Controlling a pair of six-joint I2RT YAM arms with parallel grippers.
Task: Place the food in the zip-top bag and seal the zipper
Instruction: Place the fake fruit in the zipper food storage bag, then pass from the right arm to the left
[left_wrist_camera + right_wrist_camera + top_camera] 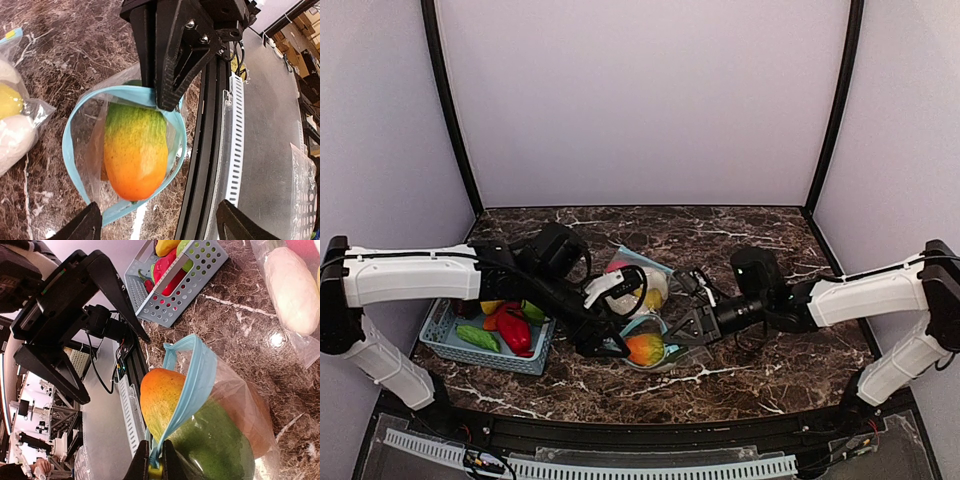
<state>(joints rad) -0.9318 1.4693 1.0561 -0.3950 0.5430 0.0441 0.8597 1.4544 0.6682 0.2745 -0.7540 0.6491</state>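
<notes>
The right fingers are clamped on the teal zipper rim of the zip-top bag, whose open mouth rings an orange-and-green mango lying half inside on the tabletop. The left fingers stand wide apart, empty, at the mango's nine o'clock. Farther that way, more food sits in the basket.

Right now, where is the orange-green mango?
The mango lies partly inside the open zip-top bag at the front centre of the table in the top view, between the left gripper and right gripper, right of the teal basket.
</notes>
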